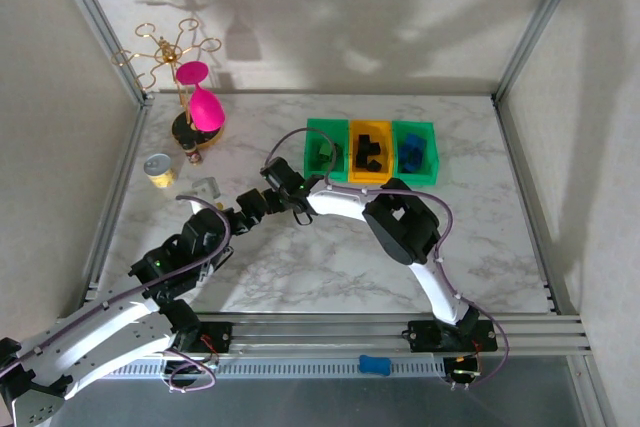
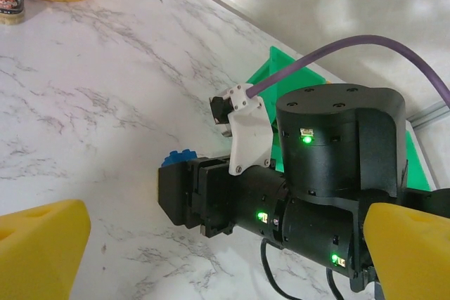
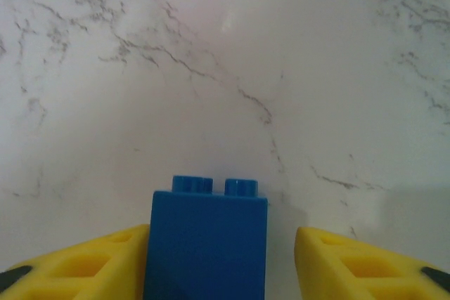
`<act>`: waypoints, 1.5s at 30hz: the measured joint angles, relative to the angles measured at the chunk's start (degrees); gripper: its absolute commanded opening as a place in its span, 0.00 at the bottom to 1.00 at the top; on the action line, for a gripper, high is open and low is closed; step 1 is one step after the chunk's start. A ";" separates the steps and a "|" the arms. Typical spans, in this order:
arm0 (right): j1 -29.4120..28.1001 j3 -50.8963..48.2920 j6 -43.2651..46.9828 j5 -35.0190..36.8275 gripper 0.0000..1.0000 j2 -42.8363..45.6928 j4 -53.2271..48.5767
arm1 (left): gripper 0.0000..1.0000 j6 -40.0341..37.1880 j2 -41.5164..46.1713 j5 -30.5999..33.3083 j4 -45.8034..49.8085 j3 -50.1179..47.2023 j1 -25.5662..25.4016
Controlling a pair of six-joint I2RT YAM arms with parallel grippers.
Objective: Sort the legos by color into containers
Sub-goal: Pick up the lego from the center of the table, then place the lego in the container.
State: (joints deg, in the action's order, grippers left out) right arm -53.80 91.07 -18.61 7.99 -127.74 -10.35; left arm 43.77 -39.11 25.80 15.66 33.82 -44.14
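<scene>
- We see green, black and blue legos in the bins [image 1: 370,178]; sorting looks nearly finished.
- Right tool [image 3: 221,258] straddles a blue lego [image 3: 205,244] on the table [image 1: 330,267], not yet clamped; the bins sit at two o'clock.
- Left tool [image 2: 225,244] is wide and empty.

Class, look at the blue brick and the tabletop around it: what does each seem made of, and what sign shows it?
Blue brick: likely moulded plastic, smooth, evenly coloured, with crisp studs on top. Tabletop: looks like polished white marble with grey veins and a soft sheen; could equally be printed laminate.
</scene>
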 measured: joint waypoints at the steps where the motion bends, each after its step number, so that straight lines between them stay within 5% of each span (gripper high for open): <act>1: -0.04 0.00 0.00 0.13 0.50 0.00 0.07 | 1.00 0.00 -0.07 0.00 0.00 0.00 0.00; 15: -0.09 -1.29 1.07 1.38 0.36 1.29 -0.52 | 1.00 0.00 -0.42 -0.04 -0.42 -0.26 0.07; 24: 2.16 -11.58 -0.52 0.70 0.35 16.44 0.37 | 1.00 -0.28 -2.23 -0.55 -1.64 -0.20 0.11; 35: 18.29 -23.37 -3.82 1.64 0.36 35.34 -0.46 | 1.00 -2.82 -10.91 -6.14 -8.00 2.93 0.15; 45: 33.97 -27.45 -4.33 4.11 0.36 39.01 -2.32 | 1.00 -5.49 -18.53 -12.94 -12.70 6.60 0.17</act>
State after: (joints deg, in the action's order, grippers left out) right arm -19.84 63.61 -22.94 12.10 -88.73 -12.67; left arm 38.28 -57.65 12.86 2.96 40.42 -43.97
